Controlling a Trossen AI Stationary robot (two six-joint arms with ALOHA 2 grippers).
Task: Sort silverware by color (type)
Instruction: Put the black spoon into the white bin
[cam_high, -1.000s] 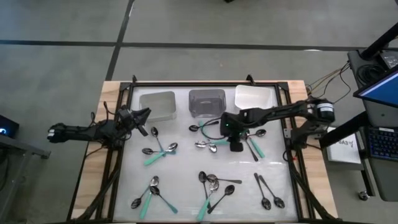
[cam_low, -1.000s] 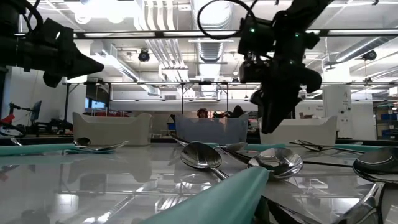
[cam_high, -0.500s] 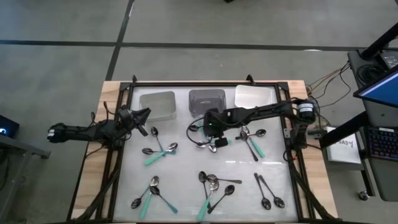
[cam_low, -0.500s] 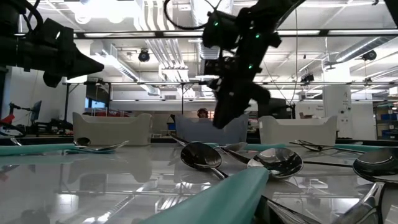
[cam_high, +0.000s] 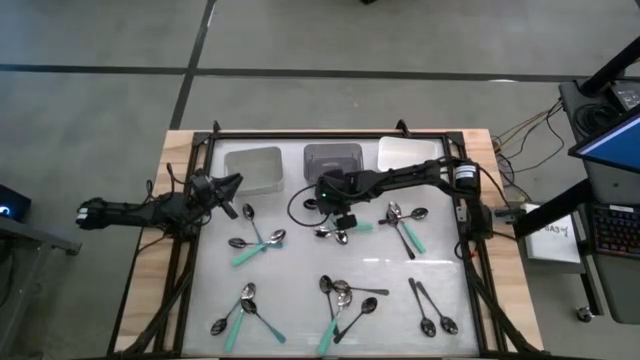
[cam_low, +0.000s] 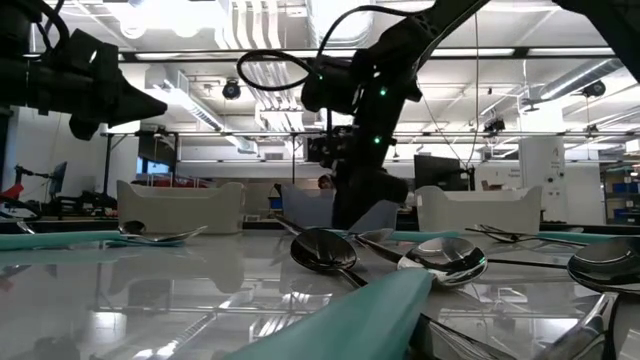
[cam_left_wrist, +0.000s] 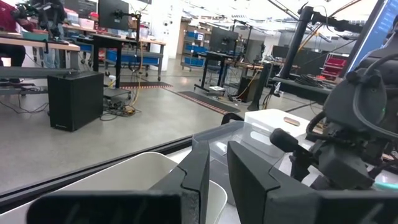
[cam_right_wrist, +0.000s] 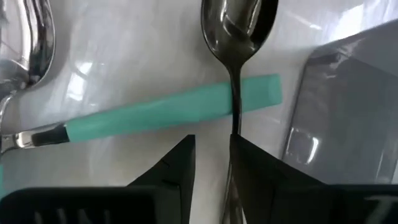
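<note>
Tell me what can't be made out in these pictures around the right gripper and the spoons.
- Black spoon: right wrist view, its handle end runs behind a finger of the right gripper, so a grip cannot be confirmed.
- Right gripper tips: high view, too small; low view, hidden behind the spoons in front.
- Middle bin: high view, contents unclear through glare.
- Left gripper: waits by the left bin; nothing shows between its fingers.

The room was a large workshop with a grey concrete floor (cam_high: 100, 90) crossed by dark seams. White ducts and pipes (cam_low: 260, 70) ran under the ceiling among strip lights. Desks with monitors (cam_left_wrist: 112, 9) stood farther back, beside a black cabinet (cam_left_wrist: 74, 99) and blue storage bins (cam_left_wrist: 199, 50).
</note>
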